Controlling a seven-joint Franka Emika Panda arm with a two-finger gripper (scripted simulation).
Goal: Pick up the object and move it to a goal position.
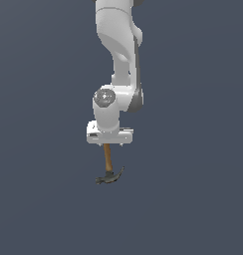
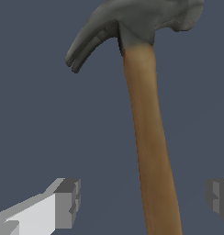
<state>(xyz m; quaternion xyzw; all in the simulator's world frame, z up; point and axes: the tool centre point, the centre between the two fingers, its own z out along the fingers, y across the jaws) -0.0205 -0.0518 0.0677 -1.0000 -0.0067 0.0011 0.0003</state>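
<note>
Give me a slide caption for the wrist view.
Open gripper straddling the wooden handle of a claw hammer, fingers apart from it.

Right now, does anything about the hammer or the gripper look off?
Nothing damaged. In the wrist view the gripper is open, its fingers apart on either side of the hammer handle, touching neither. The hammer lies flat, its head pointing away from the gripper, the handle slightly off-centre between the fingers.

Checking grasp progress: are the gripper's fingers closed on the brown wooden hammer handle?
No: both fingers stand apart from the wooden handle, gaps either side.
</note>
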